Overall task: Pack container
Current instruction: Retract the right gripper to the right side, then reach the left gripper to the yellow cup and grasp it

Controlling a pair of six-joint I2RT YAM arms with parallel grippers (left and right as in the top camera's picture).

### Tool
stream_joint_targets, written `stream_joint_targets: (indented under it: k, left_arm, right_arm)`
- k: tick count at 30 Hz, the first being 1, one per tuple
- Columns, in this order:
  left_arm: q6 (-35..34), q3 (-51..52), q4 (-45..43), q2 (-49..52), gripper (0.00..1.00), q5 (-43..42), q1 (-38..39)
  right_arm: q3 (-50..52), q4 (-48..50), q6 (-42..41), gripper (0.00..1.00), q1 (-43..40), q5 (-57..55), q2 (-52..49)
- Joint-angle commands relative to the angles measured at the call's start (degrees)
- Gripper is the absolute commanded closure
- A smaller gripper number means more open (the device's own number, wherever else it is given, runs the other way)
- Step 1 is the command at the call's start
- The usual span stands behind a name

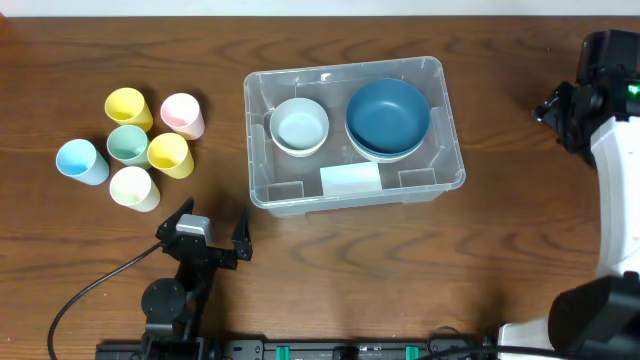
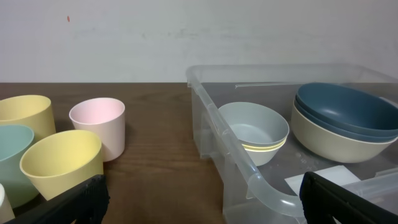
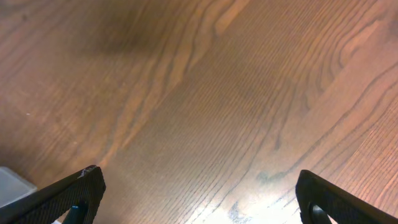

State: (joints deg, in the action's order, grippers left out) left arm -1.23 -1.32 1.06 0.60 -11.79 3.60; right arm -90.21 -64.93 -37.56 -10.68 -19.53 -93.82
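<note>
The clear container point(image 1: 255, 130) stands in the middle of the table. Inside it are a pale bowl point(image 1: 299, 126), a stack of bowls with a dark blue one on top point(image 1: 388, 117), and a pale label point(image 1: 350, 180). My left gripper point(image 1: 216, 210) is open and empty, in front of the container's near left corner. In the left wrist view the left gripper point(image 2: 200, 199) faces the container's corner point(image 2: 249, 168) and the pale bowl point(image 2: 255, 130). My right gripper point(image 1: 556, 108) hovers right of the container. The right gripper point(image 3: 199, 186) is open over bare wood.
Several pastel cups cluster at the left: yellow point(image 1: 128, 108), pink point(image 1: 183, 114), green point(image 1: 127, 144), a second yellow point(image 1: 169, 154), blue point(image 1: 81, 161) and cream point(image 1: 133, 187). The pink cup point(image 2: 98, 124) and a yellow cup point(image 2: 62, 162) stand left of my left gripper.
</note>
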Motion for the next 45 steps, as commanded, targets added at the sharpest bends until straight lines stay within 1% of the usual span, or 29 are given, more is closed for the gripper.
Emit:
stream_joint_targets:
  k: [1,2,4,6,7,9,12,15,17,19,21,24,26,28,30,34,37,42,45]
  left_arm:
    - [0.72,1.09,1.75,-0.33,0.02,-0.70,0.24]
    - [0.17,1.09,1.68,-0.33,0.02,-1.09,0.24]
    - [-3.30,0.92,0.55,-0.33,0.02,-3.89,0.24]
    - [-4.26,-0.94,0.44,-0.31,0.02,-10.34,0.24]
    - [-4.35,-2.43,1.46,-0.20,0.02,-12.28,0.24]
    - [-6.21,-6.71,5.79,0.68,0.02,-12.66,0.24]
    - [-6.36,-15.06,13.46,4.55,0.02,-12.61,0.24]
    - [-6.34,-25.70,22.14,12.09,0.02,-10.99,0.22]
    - [-6.32,-34.47,29.31,19.19,0.02,-8.57,0.22]
    - [-4.83,-44.46,37.27,27.41,0.02,-6.62,0.24]
    - [-0.92,-55.21,45.59,35.91,0.02,-6.54,0.24]
    - [7.65,-72.30,57.86,48.11,0.02,-6.56,0.24]
    - [11.21,-80.89,62.71,54.25,0.02,-6.56,0.24]
    - [11.26,-86.93,65.02,58.88,0.02,-6.67,0.24]
    - [10.78,-89.79,65.51,62.01,0.02,-7.21,0.24]
    - [10.40,-89.88,65.13,65.85,0.02,-7.19,0.24]
    - [9.55,-89.85,65.42,69.13,0.02,-4.92,0.22]
    - [0.28,-89.85,66.47,77.18,0.02,4.83,-1.33]
    - [-2.80,-89.85,66.79,82.55,0.02,5.64,-3.28]
  right_arm:
    - [0.11,-0.04,-1.18,0.01,-0.24,-0.98,-1.97]
    - [0.11,-0.04,-1.18,0.01,-0.24,-1.01,-2.32]
    - [0.11,-0.04,-1.18,0.01,-0.24,-1.01,-2.84]
    - [0.13,-0.04,-1.18,0.01,-0.24,-1.01,-2.89]
    - [0.11,-0.02,-1.18,0.01,-0.24,-1.01,-2.89]
    - [0.11,-0.04,-1.18,0.01,-0.24,-1.01,-2.89]
    - [0.11,-0.04,-1.18,0.01,-0.24,-1.01,-2.89]
    - [0.13,-0.04,-1.18,0.01,-0.24,-1.01,-2.89]
    - [0.13,-0.04,-1.18,0.01,-0.24,-1.01,-2.89]
    - [0.13,-0.04,-1.18,0.01,-0.24,-1.01,-2.89]
    - [0.11,-0.04,-1.18,0.01,-0.24,-1.01,-2.89]
    - [0.13,-0.04,-1.18,0.01,-0.24,-1.01,-2.89]
    - [0.11,-0.04,-1.18,0.01,-0.24,-1.01,-2.89]
    - [0.11,-0.04,-1.18,0.01,-0.24,-1.01,-2.89]
    - [0.13,-0.04,-1.18,0.01,-0.24,-1.01,-2.89]
    - [0.11,-0.04,-1.18,0.01,-0.24,-0.98,-2.89]
    - [0.11,-0.04,-1.18,0.01,-0.24,-0.98,-2.89]
    - [0.11,-0.04,-1.18,0.01,-0.24,-1.01,-2.89]
    - [0.13,-0.04,-1.18,0.01,-0.24,-1.01,-2.89]
